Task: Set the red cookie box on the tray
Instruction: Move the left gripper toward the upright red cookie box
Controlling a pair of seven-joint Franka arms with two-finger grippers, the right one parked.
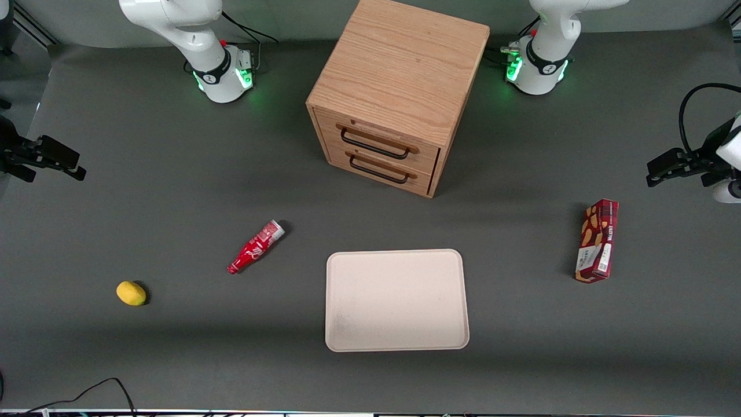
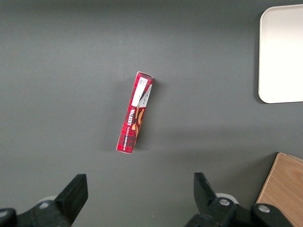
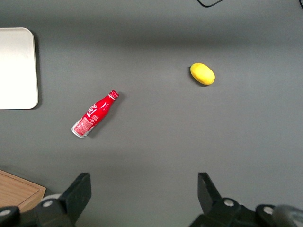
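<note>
The red cookie box (image 1: 597,241) lies flat on the surface at the front view's right, well apart from the empty tray (image 1: 396,300) at lower centre, while the gripper (image 2: 140,193) hangs above it – jaws spread, seemingly readied to descend.

tray (image 2: 282,56) cut by frame edge; box lettering too small to read.

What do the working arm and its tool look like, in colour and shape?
The left arm is glossy white with rounded links, a black band near its base and a green glowing light there. A black cable loops near the wrist. Its tool, near the red cookie box, is matte black; in the wrist view its two fingers are blocky, wedge-shaped and wide apart.
</note>
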